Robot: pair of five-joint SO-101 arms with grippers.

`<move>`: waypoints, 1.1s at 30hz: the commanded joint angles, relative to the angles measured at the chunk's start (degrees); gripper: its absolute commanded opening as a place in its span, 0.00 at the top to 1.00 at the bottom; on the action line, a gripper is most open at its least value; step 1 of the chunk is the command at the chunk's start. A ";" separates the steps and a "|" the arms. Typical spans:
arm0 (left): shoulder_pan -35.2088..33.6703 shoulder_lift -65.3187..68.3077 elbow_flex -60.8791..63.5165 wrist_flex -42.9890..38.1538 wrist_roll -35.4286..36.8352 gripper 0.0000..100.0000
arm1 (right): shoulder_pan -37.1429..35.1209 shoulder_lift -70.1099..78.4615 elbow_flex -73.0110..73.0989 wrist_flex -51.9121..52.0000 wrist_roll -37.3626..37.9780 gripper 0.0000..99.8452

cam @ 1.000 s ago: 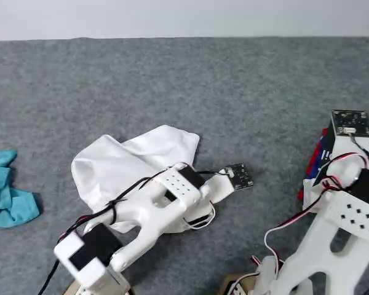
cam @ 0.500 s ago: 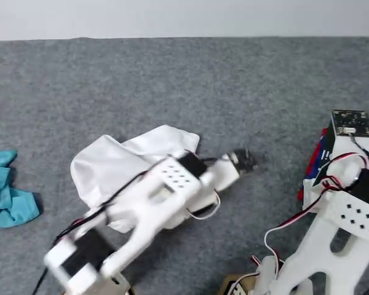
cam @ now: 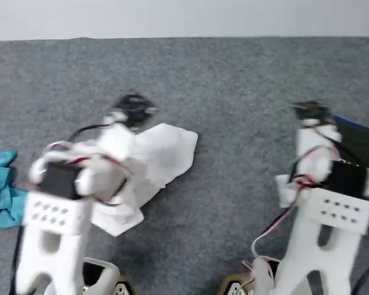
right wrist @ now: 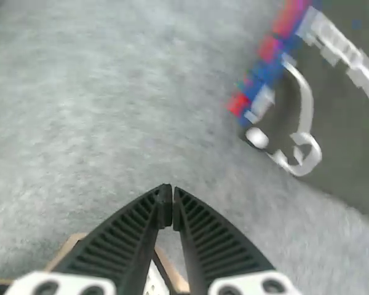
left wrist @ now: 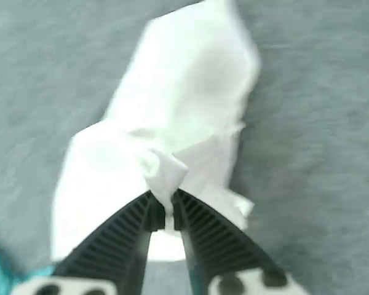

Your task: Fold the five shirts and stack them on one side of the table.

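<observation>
We start with the grey table (cam: 234,80), which carries everything else. On it stand the left arm (cam: 67,203) and the right arm (cam: 323,203), well apart. Between them, though far closer to the left arm, lies the white shirt (cam: 166,150). It is loose and rumpled rather than folded, and in the high view its long axis runs on a diagonal from the near left toward the far right. A dark shirt (cam: 360,144) with a bright print lies at the table's right edge beside the right arm, and a teal shirt (cam: 1,190) is bunched at the left edge. In its own wrist view, the left gripper (left wrist: 164,206) has its jaws clamped on a small raised pinch of the white shirt, with the rest of the cloth spreading away ahead of the fingertips along that same axis. The right gripper (right wrist: 168,200) hangs over bare table with its jaws together and nothing between them, the dark shirt off to one side. We judge the fold of the white shirt to be in hand and barely begun. The next move turns on the left gripper carrying its held edge out to the left, to spread the cloth. The right arm is near enough to help and is already moving toward the white shirt.
</observation>
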 commanded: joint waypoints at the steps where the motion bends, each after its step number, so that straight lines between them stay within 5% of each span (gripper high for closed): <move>1: -11.60 -4.92 -1.80 2.02 -3.87 1.00 | -10.15 0.48 -0.35 -3.12 -3.34 0.99; 12: -45.63 -7.30 -0.31 3.52 -14.59 1.00 | -25.98 22.20 -17.41 -5.49 0.26 0.99; 16: -47.12 -7.47 4.09 3.34 -15.56 1.00 | -31.96 33.89 -26.46 -4.97 0.26 0.97; 22: -47.21 -7.12 9.10 0.62 -15.56 1.00 | -40.40 49.36 -34.37 -4.00 2.99 0.82; 33: -47.30 -7.12 12.09 -1.14 -15.30 1.00 | -45.14 70.29 -45.10 -4.70 9.32 0.82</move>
